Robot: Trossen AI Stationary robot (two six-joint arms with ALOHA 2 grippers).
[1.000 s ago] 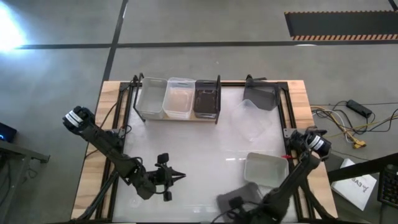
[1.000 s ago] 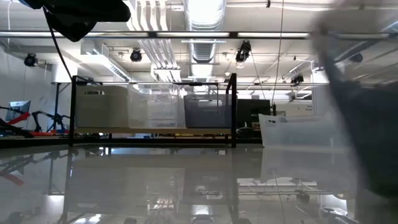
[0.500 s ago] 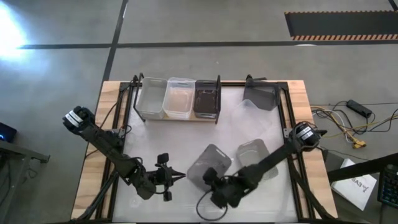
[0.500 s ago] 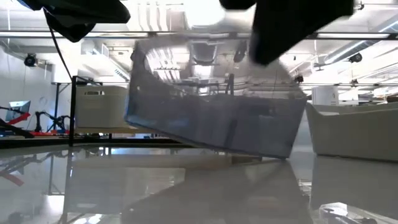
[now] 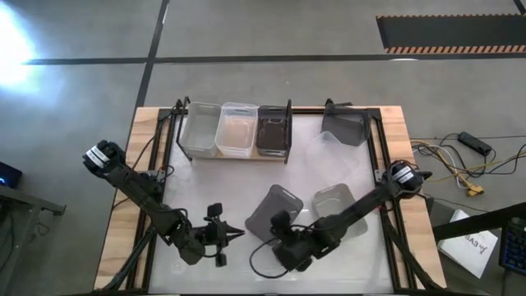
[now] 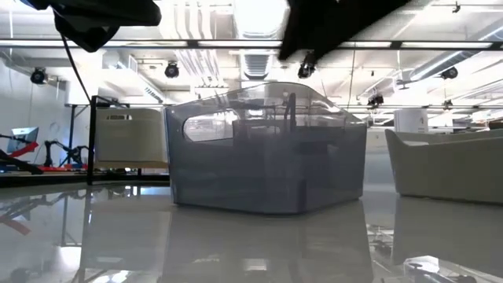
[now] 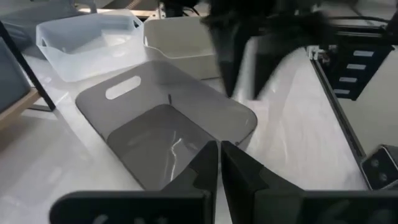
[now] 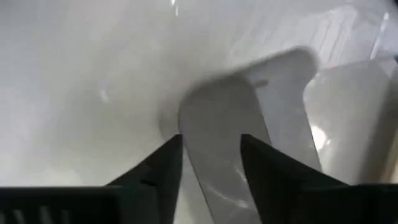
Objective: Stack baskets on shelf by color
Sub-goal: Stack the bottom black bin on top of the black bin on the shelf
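- While the right arm reaches in across the bench (image 5: 246, 177) from its right edge, its gripper (image 5: 283, 233) sits at the near rim of a dark grey basket (image 5: 273, 212) that stands on the bench near the middle of the front half.
- From the low view that dark grey basket (image 6: 267, 161) appears to rest flat on the surface, open side up.
- The right wrist view shows two dark fingers (image 8: 158, 171) apart with a pale, blurred shape between them; I cannot tell whether they clamp on the basket's rim or merely straddle it.
- Over by the front-left part of the bench the left gripper (image 5: 220, 234) waits, its fingers (image 7: 205, 163) nearly together and holding nothing, pointed toward the dark grey basket (image 7: 168, 121).
- Just beside the dark basket, toward the right edge, stands a light grey basket (image 5: 339, 207); a clear basket (image 5: 335, 163) lies farther back, and another dark grey basket (image 5: 343, 127) sits at the back-right corner.
- Along the back edge the shelf (image 5: 234, 154) carries three baskets side by side: a light grey one (image 5: 201, 130), a clear one (image 5: 237, 129) and a dark grey one (image 5: 274, 129).
- My judgement: the step in hand is handling the dark grey basket, which belongs on the dark one at the shelf's right end.
- The next move calls for a firm hold on the rim, a level lift over the shelf's wire upright, and a straight lowering so the tapered sides nest.
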